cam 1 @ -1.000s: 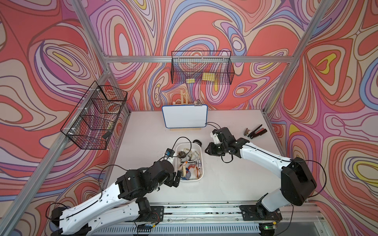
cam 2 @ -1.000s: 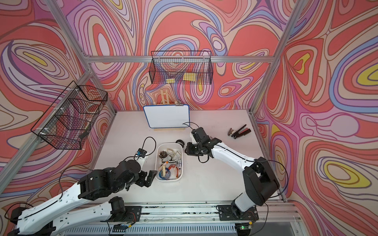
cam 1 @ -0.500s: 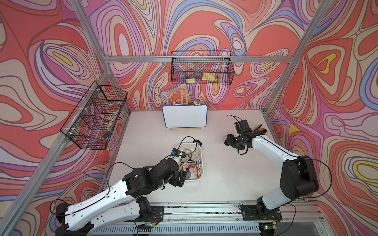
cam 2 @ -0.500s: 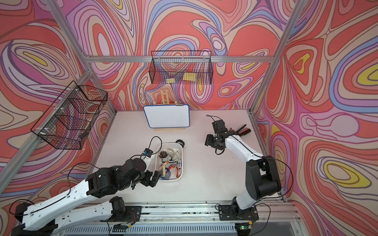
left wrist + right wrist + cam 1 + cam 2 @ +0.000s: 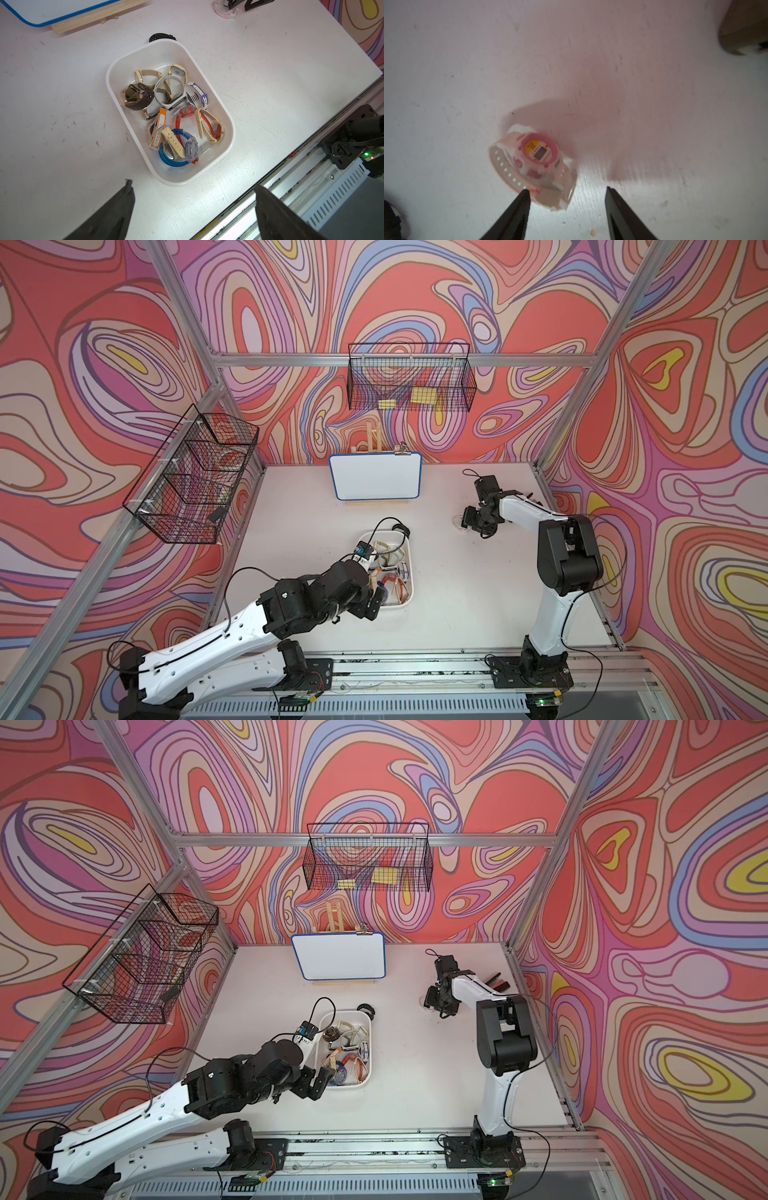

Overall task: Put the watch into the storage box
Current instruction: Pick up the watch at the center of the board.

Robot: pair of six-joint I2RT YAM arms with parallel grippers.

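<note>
One watch (image 5: 537, 164), pink and white, lies on the counter (image 5: 446, 62), well apart from the box (image 5: 113, 87) | step, I judge: pick; my right tool (image 5: 566, 189) hovers over it, jaws apart, nothing held | next: I'd centre, close, carry | left tool (image 5: 193, 182) spread wide beside box | box: many watches (image 5: 143, 97); black watch (image 5: 162, 37) just outside rim

The watch (image 5: 537, 160) is white with a pink bezel, a yellow face and pink blotches. The box (image 5: 128, 62) is plain white, like the scuffed tabletop (image 5: 457, 614). The whiteboard (image 5: 376, 481) is white, edged blue. The baskets (image 5: 409, 381) are black wire. The walls (image 5: 415, 290) swirl red, purple, blue and yellow.
</note>
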